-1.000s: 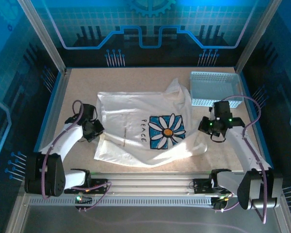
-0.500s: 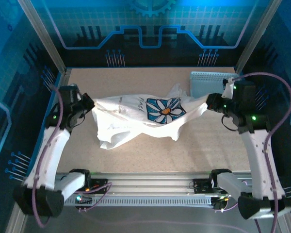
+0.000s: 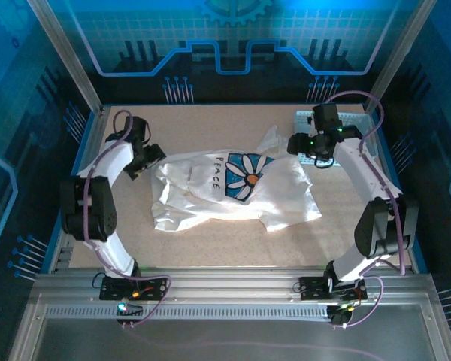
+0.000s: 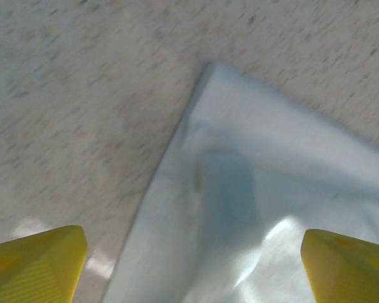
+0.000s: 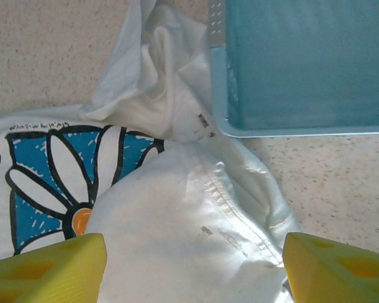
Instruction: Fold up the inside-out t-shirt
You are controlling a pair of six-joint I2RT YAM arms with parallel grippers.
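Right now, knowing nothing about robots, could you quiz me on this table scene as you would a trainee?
1. True or false: the white cloth t-shirt with a blue daisy print lies inside the light blue perforated plastic basket.
2. The left gripper hovers over: A) a corner of the t-shirt, B) the basket, C) bare table far from the t-shirt.
3. Fill in: the right gripper has its jaws ____.
Key: 1 false; 2 A; 3 open.

You see the shirt mid-bench, the basket against its far right corner, the left gripper over its left corner and the right gripper by the basket.
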